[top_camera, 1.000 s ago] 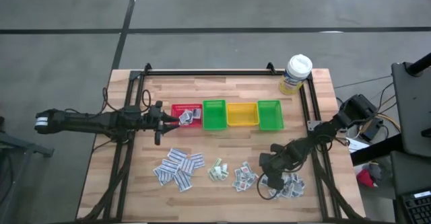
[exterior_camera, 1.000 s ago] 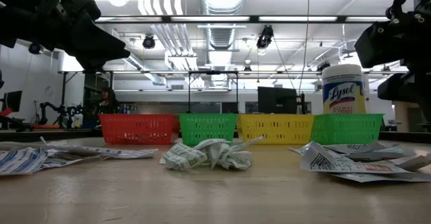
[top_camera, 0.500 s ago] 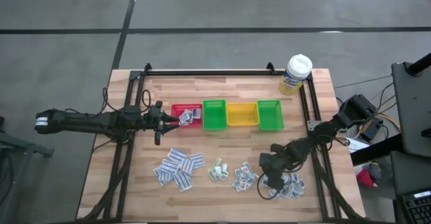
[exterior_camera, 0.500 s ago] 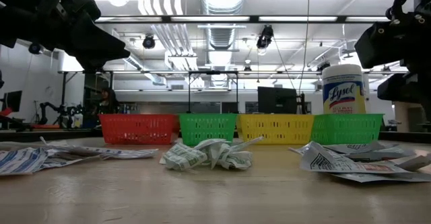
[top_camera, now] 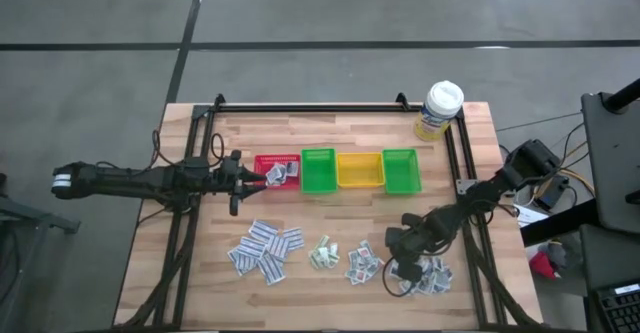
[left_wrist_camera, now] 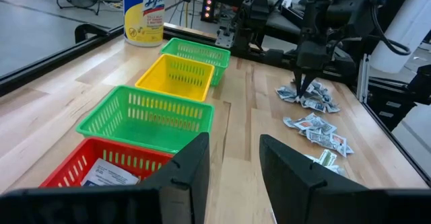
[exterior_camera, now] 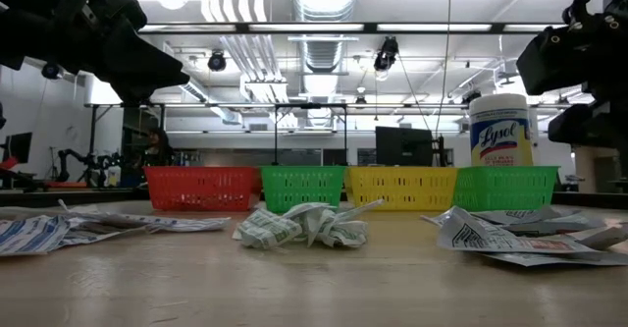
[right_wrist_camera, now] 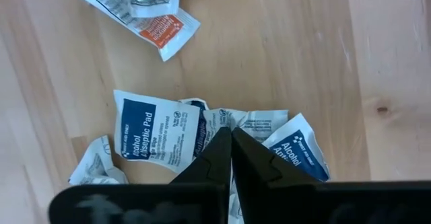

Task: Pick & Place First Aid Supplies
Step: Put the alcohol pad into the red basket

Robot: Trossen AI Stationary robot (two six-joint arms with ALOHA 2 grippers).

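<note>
Right gripper (right_wrist_camera: 231, 140): fingers (right_wrist_camera: 252, 158) pressed together, tips down in the pile of alcohol-pad packets (right_wrist_camera: 156, 135) at the near right of the tabletop (top_camera: 300, 283). The tips meet at a crumpled fold between two blue-printed packets; whether paper is actually pinched between them is hard to tell, as the tips cover the spot. In the high view the same gripper (top_camera: 403, 270) stands over that pile (top_camera: 430, 276), arm reaching in from the right edge.

Left gripper (top_camera: 262, 176): fingers (left_wrist_camera: 190, 170) apart, nothing between them, poised at the left end of the bin row, just over the red bin (top_camera: 277, 169). White packets lie inside the red bin (left_wrist_camera: 108, 172).

Outward along the row: green bin (top_camera: 318, 170), yellow bin (top_camera: 359, 169), second green bin (top_camera: 400, 170), touching side by side; no contents seen in them from the left wrist view.

Loose supplies on the near tabletop, left to right: a spread of strip-shaped packets (top_camera: 265, 250), a small crumpled green-printed cluster (top_camera: 322, 254), a squarish grey-printed bunch (top_camera: 363, 263), then the pile under the right gripper.

Far right corner: white-capped bottle (top_camera: 440, 109) with yellow label, upright, well apart from the packets.
</note>
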